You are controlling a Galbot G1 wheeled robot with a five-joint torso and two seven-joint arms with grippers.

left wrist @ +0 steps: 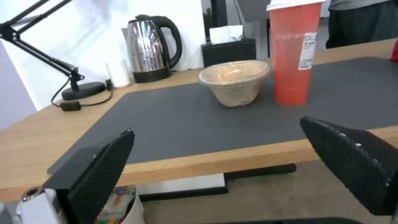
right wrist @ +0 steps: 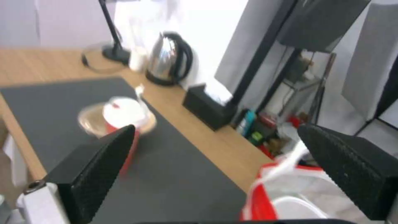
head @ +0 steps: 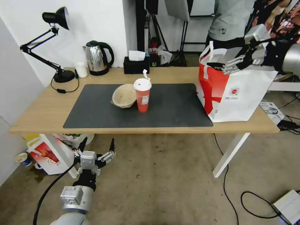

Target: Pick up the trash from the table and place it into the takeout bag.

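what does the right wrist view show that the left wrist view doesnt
Right wrist view alone: the open top of the takeout bag with a white bowl inside it, and the right gripper, open, above the bag's mouth.

Left wrist view alone: the table's front edge seen from just above tabletop height, with the left gripper, open, in front of it and apart from the trash.

Both: the red cup and the beige pulp bowl side by side on the dark mat, plus the kettle, the black tissue box and the lamp base.
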